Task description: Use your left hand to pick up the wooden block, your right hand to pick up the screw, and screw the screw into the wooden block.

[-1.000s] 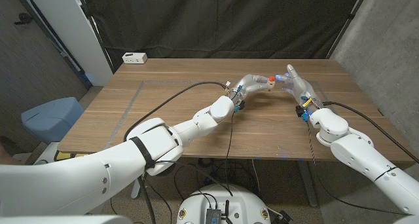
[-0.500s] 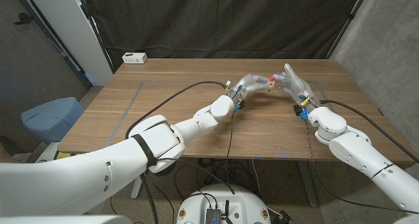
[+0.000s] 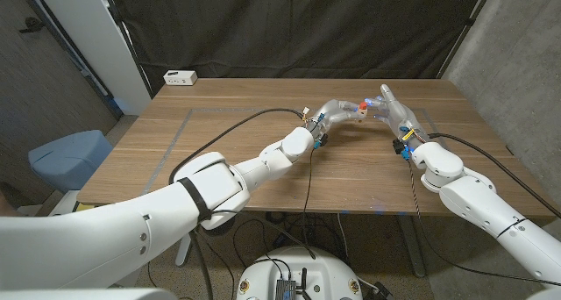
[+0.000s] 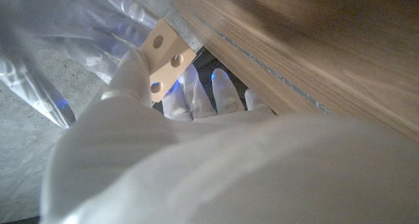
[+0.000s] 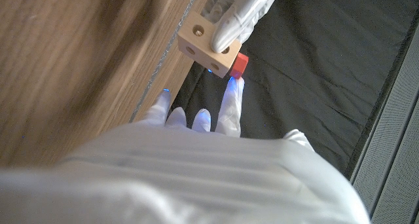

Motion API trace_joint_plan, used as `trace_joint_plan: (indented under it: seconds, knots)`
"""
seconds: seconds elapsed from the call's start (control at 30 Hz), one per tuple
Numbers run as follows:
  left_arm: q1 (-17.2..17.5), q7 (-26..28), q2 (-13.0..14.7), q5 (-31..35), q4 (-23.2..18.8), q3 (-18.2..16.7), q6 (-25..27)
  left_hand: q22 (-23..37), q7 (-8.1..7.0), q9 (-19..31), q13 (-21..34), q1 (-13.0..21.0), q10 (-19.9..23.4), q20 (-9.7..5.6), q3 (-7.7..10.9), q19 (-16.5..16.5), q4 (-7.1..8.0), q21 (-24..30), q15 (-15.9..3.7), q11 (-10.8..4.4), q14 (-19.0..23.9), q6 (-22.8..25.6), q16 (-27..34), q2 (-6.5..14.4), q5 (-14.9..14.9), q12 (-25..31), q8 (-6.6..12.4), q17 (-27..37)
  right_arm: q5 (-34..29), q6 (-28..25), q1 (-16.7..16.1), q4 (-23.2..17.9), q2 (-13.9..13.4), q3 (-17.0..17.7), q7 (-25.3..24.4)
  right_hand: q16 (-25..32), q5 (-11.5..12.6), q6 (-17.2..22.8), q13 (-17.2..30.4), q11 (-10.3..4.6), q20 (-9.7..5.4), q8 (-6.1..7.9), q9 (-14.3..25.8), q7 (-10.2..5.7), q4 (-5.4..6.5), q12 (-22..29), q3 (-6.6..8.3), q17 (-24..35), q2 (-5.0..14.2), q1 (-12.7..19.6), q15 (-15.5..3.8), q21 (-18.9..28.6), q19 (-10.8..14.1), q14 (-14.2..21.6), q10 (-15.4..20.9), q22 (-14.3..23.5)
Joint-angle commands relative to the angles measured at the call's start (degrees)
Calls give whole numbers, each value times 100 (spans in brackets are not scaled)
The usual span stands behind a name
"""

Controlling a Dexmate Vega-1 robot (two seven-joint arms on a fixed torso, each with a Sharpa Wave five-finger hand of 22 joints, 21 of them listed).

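The left hand clasped the wooden block; the right hand was open beside the red screw at its far side.

Wide bare table to the left and toward the near edge, open for passing. At the far middle, left robot hand holding the wooden block with the red screw and right robot hand open just beside the screw, little gap between them. Black cables trailing across the table beside both arms. White box at the far left corner, well apart. Dark curtain closing off the back.
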Motion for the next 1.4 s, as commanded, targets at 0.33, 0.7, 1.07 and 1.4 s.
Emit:
trace_joint_plan:
  seconds: [0.33, 0.7, 1.07, 1.4]
  knots:
    - [-46, 11, -25, -52, 61, 45, 17, 24, 87, 28, 47, 26, 83, -8, 339, 50, 287, 27, -504, -50, 72, 452, 15, 514, 50, 104, 43, 11, 35, -115, -33, -55, -7, 2, -111, 45, 45, 217, 5, 6, -2, 69, 23, 32, -3, 47, -48, 7, 31, -2, 0, 44, 81, 92, 164, 25]
    - [-62, 23, -46, -53, 80, 77, 19, 24, 80, 28, 48, 27, 81, -15, 340, 54, 284, 28, -507, -49, 67, 450, 13, 509, 51, 106, 43, 10, 64, -178, -121, -122, -45, 62, -190, 50, 53, 297, 4, -1, 2, 74, 23, 50, -7, 42, -47, 4, 39, 12, -17, 51, 112, 120, 197, 25]
    - [-73, 12, -64, -79, 95, 83, 53, 24, 85, 28, 49, 23, 83, -15, 343, 56, 288, 29, -503, -49, 69, 445, 14, 515, 53, 109, 41, 12, 58, -187, -166, -158, -49, 92, -245, 57, 59, 391, 4, 1, 3, 86, 23, 57, -12, 50, -45, 2, 47, 26, -34, 54, 141, 155, 262, 24]
    - [-74, -26, -94, -123, 119, 88, 106, 24, 85, 28, 54, 20, 88, -19, 348, 54, 291, 27, -504, -48, 70, 449, 13, 520, 57, 115, 43, 11, 13, -150, -264, -257, -47, 144, -341, 88, 69, 663, 3, -14, -5, 139, 22, 100, -20, 88, -43, -2, 59, 54, -86, 67, 215, 283, 472, 25]
